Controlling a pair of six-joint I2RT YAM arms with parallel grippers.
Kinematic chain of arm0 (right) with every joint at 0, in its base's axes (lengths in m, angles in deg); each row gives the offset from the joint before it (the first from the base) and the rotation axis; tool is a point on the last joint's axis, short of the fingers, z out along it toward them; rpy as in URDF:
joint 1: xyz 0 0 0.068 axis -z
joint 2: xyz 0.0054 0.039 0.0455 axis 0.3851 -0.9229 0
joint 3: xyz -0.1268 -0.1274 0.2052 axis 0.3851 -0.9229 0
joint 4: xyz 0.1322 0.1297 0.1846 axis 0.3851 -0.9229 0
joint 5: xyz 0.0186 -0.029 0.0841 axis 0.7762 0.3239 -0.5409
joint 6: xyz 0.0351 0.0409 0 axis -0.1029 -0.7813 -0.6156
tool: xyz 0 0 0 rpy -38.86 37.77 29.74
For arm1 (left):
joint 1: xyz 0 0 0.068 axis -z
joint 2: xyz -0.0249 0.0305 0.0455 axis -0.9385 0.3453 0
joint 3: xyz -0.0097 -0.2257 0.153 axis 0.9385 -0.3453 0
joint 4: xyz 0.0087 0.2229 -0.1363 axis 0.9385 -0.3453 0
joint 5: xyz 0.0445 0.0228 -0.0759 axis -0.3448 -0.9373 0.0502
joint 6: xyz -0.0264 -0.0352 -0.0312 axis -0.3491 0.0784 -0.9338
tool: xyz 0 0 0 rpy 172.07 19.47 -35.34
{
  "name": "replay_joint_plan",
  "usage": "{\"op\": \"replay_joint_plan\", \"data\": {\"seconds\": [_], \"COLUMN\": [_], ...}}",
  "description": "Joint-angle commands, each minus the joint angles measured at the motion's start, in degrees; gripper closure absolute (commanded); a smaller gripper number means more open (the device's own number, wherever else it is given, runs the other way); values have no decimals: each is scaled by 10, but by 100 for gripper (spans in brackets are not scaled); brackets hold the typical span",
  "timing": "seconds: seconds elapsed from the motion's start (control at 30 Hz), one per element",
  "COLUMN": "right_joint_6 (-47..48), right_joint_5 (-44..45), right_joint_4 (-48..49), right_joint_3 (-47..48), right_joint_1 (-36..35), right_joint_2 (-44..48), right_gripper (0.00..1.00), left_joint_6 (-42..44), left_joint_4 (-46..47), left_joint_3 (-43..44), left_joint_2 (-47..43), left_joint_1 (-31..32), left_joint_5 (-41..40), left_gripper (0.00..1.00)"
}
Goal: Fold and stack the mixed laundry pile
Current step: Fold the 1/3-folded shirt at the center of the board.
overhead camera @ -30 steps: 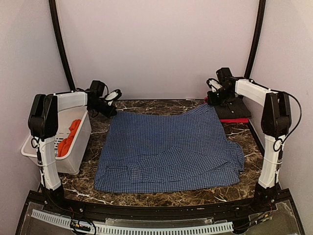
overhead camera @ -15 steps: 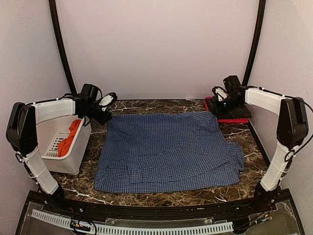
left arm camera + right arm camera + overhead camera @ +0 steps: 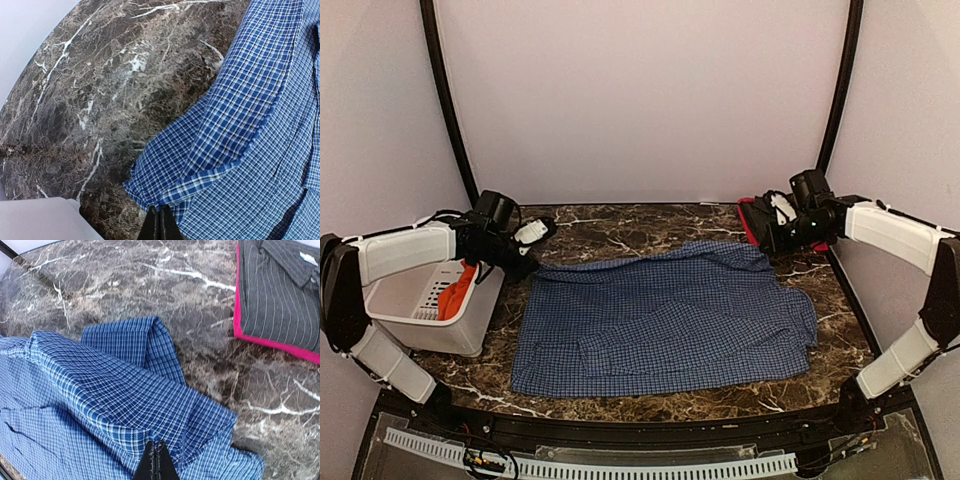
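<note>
Checked shirt [image 3: 665, 320] lies spread just right of the basket [image 3: 415, 335], and its far edge has drawn nearer to you over the last second. Your left gripper [image 3: 527, 262] and right gripper [image 3: 767, 238] are clamped on its far corners, apparently starting the fold.

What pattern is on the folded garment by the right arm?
Folded dark grey garment: thin pale stripes, clearest in right wrist view.

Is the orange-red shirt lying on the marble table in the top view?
No, the orange-red shirt sits inside the white basket, off to the left.
</note>
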Motion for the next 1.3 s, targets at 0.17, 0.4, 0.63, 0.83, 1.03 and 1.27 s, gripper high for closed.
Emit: {"op": "replay_joint_plan", "data": {"seconds": [0.17, 0.4, 0.63, 0.83, 1.03, 1.27], "right_joint_6": [-74, -117, -131, -158, -178, -175], "right_joint_5": [22, 15, 35, 77, 71, 123], "right_joint_4": [-25, -31, -49, -75, -88, -123], "right_joint_3": [-80, -134, -148, -141, -145, -90], "right_joint_1": [-13, -21, -32, -77, -90, -90], "right_joint_2": [80, 98, 90, 55, 59, 123], "right_gripper": [100, 100, 100, 100, 93, 67], "left_joint_6": [24, 40, 45, 48, 35, 8], "left_joint_4": [-45, -50, -66, -62, -84, -150], "left_joint_3": [-75, -93, -98, -102, -88, -27], "left_joint_2": [-68, -37, -41, -43, -36, -123], "left_joint_1": [55, 93, 98, 98, 104, 104], "left_joint_5": [-82, -105, -110, -99, -96, -41], "left_gripper": [100, 100, 100, 100, 92, 63]}}
